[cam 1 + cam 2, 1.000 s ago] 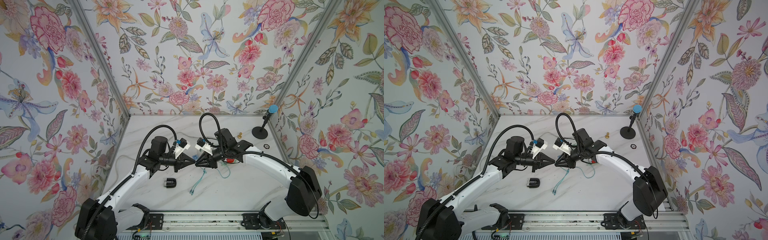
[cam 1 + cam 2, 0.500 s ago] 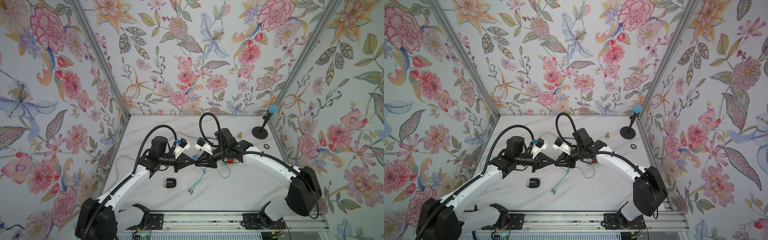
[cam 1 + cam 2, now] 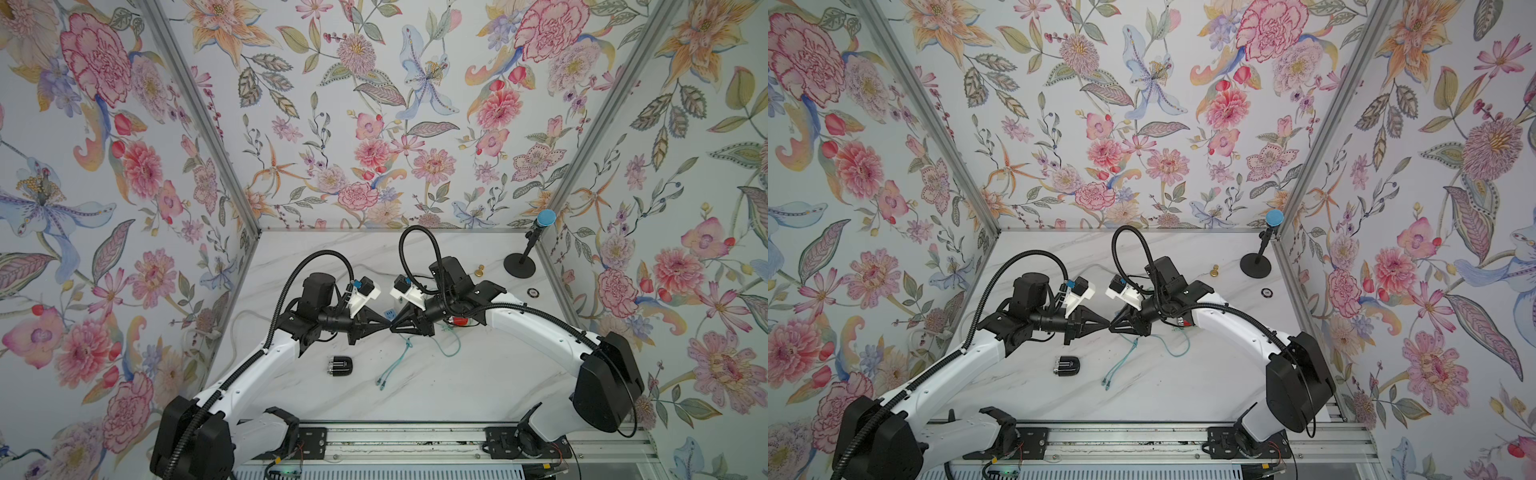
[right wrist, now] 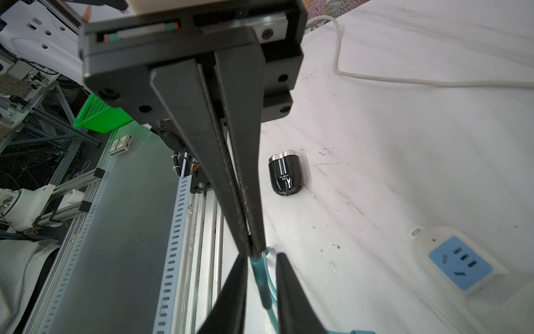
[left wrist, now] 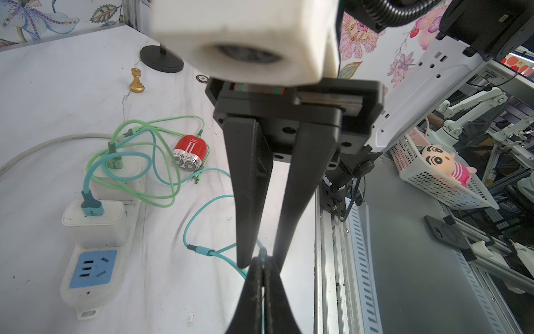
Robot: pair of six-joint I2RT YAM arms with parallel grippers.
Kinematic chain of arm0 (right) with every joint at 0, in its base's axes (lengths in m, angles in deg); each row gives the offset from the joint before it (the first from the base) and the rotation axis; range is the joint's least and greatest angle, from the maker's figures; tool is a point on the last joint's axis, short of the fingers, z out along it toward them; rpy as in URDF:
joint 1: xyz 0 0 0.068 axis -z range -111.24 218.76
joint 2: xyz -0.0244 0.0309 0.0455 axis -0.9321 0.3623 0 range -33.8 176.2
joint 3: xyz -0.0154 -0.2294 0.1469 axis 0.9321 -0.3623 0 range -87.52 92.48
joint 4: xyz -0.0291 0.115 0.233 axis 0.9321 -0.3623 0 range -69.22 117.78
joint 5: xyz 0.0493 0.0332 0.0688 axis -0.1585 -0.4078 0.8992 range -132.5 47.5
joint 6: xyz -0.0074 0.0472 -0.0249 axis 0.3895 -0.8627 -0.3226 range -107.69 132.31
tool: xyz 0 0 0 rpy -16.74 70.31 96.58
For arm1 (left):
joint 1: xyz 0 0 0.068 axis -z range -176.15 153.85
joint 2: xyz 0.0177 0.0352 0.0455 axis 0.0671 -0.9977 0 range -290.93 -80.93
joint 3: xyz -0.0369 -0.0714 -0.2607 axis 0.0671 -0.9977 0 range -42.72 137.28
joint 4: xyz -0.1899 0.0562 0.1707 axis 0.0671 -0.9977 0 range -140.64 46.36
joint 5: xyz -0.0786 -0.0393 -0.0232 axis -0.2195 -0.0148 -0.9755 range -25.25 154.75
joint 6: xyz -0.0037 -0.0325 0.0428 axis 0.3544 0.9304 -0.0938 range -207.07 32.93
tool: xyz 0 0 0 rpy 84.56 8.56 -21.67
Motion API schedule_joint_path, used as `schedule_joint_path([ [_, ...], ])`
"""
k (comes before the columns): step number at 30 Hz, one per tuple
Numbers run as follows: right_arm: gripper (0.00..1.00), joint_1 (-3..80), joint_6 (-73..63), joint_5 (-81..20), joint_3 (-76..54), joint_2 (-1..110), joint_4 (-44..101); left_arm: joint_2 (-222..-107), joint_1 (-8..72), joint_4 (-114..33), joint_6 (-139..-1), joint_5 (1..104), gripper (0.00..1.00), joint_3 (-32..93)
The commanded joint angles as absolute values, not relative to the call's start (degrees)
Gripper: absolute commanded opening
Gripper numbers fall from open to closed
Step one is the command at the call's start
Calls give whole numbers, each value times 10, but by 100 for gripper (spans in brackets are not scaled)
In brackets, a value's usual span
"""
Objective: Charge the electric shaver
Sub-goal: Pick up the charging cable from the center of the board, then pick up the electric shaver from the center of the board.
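Teal charging cable (image 4: 261,274) is pinched at the very tips of the left fingers (image 4: 202,144), which are pressed together with no gap, above the middle of the white marble desk (image 3: 457,395). The right fingers (image 5: 248,188) meet them tip to tip from the opposite side and stand narrowly apart. The cable's thicker teal sleeve runs between them, close to one finger and with a clear gap to the other, so they straddle it without clamping. Below the tips the cable drops to the desk and splits into thin branches, whose loose ends lie near the black electric shaver (image 3: 340,366). That shaver lies on its side toward the front rail, beside the left forearm, not yet connected and apart from both pairs of fingers. The cable's other end is plugged into a white adapter (image 5: 95,219) on a white power strip (image 5: 92,277) with a blue socket face. A second adapter (image 5: 121,176) beside it carries a green cable (image 5: 161,199) that loops around a red shaver (image 5: 189,154), which is partly hidden under the right arm in both top views. A gold chess piece (image 5: 136,82) and a black microphone stand (image 3: 519,266) stand near the back right corner.
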State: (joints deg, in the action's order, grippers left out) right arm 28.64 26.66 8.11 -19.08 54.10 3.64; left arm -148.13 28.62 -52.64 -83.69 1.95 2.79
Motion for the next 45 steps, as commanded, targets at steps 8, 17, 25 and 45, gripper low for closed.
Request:
schedule_joint_path([
  [8, 23, 290, 273, 97, -209, 560, 53, -1483, 285, -525, -851, 8, 0, 39],
  [17, 16, 290, 268, 96, -206, 549, 62, -1483, 285, -520, -847, 7, 0, 33],
  [25, 2, 289, 264, 96, -204, 536, 62, -1488, 284, -514, -846, 7, 0, 28],
  [45, 0, 295, 236, -7, -289, 529, 71, -1378, 252, -707, -991, 382, 83, 67],
])
